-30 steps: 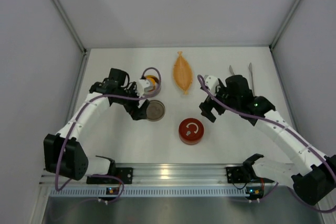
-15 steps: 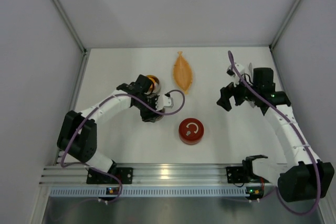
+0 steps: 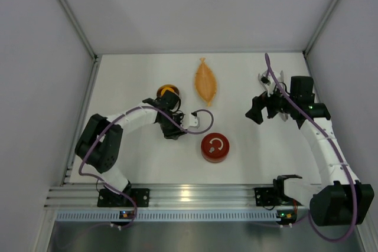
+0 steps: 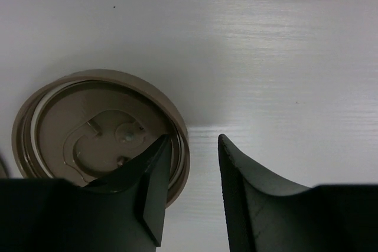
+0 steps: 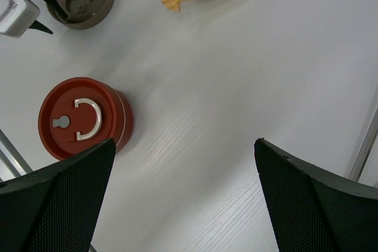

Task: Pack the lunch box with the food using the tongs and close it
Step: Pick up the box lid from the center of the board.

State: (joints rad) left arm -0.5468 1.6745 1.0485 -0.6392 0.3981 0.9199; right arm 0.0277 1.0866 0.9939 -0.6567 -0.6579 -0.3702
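A round steel lid (image 4: 100,128) of the lunch box lies flat on the table. My left gripper (image 4: 192,140) straddles its right rim: one finger over the lid's inside, the other outside with bare table showing between it and the rim. In the top view that gripper (image 3: 173,129) hides the lid. Behind it stands a steel tin (image 3: 168,92) holding orange food (image 3: 169,90). My right gripper (image 3: 255,112) hangs wide open over bare table, gripping nothing. The tongs lie mostly hidden under the right arm; a silver tip (image 3: 260,78) shows.
A red round tin (image 3: 214,147) with a silver handle sits centre front, also in the right wrist view (image 5: 82,119). The flat orange leaf-shaped dish (image 3: 205,81) lies at the back centre. Grey walls bound the table on both sides and at the back.
The left gripper swung in over the steel lid and its jaws narrowed around the rim. The right arm moved from the centre out to the right, over the tongs.
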